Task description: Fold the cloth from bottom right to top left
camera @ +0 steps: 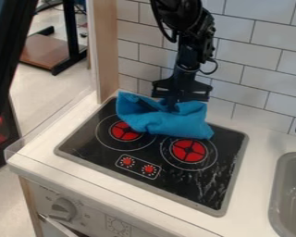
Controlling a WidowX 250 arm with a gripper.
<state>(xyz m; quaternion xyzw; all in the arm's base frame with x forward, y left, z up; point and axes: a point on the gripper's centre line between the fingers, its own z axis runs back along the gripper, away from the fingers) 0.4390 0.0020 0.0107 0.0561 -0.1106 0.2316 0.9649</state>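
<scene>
The white desk [258, 141] carried a black rectangular stovetop with a grey rim [89, 143]. The crumpled blue fabric cloth [163, 121] lay bunched across the stovetop's back part, beside the tiled wall [262, 78]. My black metal gripper [170, 102] pointed down at a dip in the cloth's upper edge; I could not tell how wide my jaws stood. Two round red burners [189, 150] showed before the cloth, then two small red knobs [149, 169].
</scene>
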